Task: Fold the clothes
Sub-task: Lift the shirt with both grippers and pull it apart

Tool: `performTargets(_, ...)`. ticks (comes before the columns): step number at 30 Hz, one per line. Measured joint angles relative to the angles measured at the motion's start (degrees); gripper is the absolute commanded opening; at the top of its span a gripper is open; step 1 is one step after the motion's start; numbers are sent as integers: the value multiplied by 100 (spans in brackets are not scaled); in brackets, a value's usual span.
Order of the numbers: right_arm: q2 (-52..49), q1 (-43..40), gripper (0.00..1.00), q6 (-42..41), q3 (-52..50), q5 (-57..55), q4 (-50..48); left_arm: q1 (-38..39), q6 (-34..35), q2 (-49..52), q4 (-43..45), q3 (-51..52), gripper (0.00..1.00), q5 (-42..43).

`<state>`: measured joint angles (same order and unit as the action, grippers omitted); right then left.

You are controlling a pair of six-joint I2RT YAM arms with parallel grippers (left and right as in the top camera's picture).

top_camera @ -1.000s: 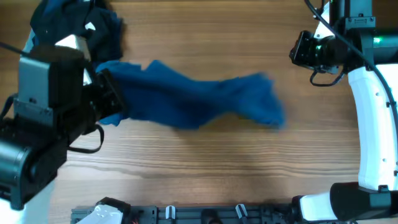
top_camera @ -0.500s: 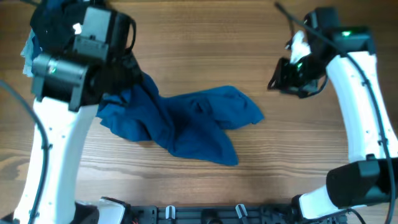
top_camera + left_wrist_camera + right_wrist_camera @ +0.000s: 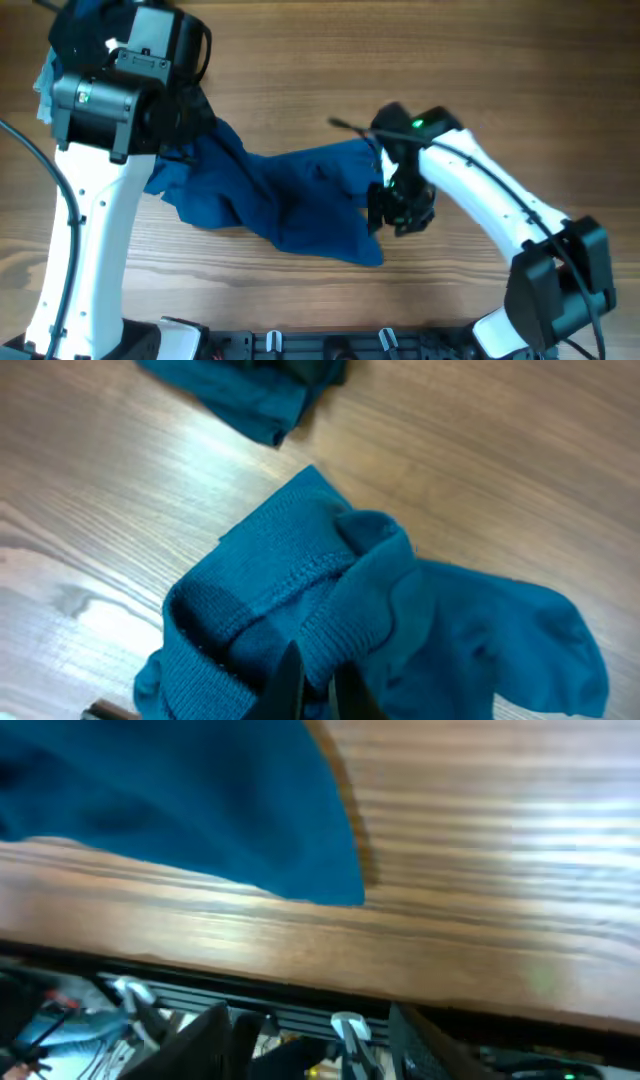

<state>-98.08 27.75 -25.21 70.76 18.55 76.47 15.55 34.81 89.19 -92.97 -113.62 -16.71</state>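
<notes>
The mid-blue garment (image 3: 290, 195) lies crumpled across the middle of the wooden table (image 3: 300, 70), one end lifted toward the left. My left gripper (image 3: 195, 138) is shut on a ribbed hem of the garment (image 3: 290, 600); its jaws (image 3: 316, 682) pinch the fold in the left wrist view. My right gripper (image 3: 398, 212) hovers over the garment's right edge. In the right wrist view its fingers (image 3: 310, 1035) are partly open and empty, with the blue cloth (image 3: 180, 810) ahead at the upper left.
A pile of dark navy and black garments (image 3: 100, 25) sits at the far left corner; part of it shows in the left wrist view (image 3: 250, 390). A black rail with clips (image 3: 330, 345) runs along the table's front edge (image 3: 330, 960).
My right arm has swung from the far right in to the garment's right edge. My left gripper keeps its hold on the garment, which has shifted slightly.
</notes>
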Motion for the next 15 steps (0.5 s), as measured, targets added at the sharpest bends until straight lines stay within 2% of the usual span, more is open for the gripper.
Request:
performTargets(4,-7,170,56,-374,-601,4,-365,-74,24,0,-87,0,4,-2)
performTargets(7,-7,212,77,-503,-1016,114,-848,-74,44,0,-94,0,4,-2)
performTargets(15,-9,212,78,-684,-1897,367,-1980,-74,48,0,-94,0,4,-17)
